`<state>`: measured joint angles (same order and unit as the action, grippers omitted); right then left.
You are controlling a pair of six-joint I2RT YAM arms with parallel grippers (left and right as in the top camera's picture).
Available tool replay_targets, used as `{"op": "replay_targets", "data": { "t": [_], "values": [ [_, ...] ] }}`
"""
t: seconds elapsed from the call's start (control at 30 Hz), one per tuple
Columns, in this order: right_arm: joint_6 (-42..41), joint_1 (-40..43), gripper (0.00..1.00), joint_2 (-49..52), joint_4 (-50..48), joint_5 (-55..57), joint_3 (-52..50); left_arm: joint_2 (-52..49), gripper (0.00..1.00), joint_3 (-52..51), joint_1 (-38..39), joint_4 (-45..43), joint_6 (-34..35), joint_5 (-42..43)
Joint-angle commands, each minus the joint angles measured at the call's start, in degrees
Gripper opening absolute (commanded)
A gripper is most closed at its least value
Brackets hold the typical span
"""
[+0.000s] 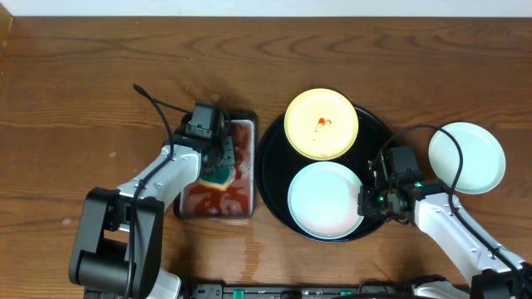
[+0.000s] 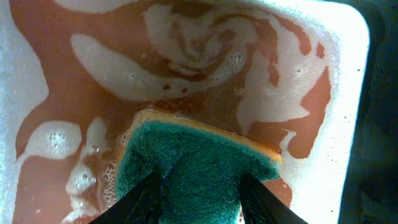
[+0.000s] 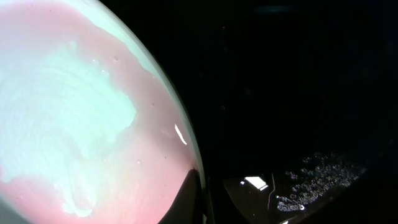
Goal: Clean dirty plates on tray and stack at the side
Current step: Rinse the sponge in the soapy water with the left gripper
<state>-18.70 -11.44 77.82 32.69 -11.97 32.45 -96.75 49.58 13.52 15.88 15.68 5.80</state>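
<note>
White arms [image 1: 162, 174], black cables [image 1: 155, 105], seemingly dark joints.

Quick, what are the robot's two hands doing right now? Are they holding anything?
Left gripper: part open on the green sponge.
Right gripper: at the rim of the mint plate; shut.

No readable text, labels or numbers anywhere.
</note>
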Motion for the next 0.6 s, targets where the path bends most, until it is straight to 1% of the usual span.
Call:
{"op": "replay_targets", "data": {
  "t": [0.0,0.13,0.57],
  "values": [
    [-0.13,-0.98,0.01,0.13,0.52,0.57,-0.70,-1.33,0.43,-1.68,-0.04,1.18,-5.62,-1.70],
    [-0.15,-0.98,0.01,0.13,0.52,0.57,-0.70,-1.36,0.43,-1.68,-0.07,1.36,-5.57,-4.44],
    [-0.15,-0.98,0.01,0.13,0.50,0.57,-0.70,-3.72,0.42,-1.92,0.07,1.36,-5.55,-5.09]
  ]
}}
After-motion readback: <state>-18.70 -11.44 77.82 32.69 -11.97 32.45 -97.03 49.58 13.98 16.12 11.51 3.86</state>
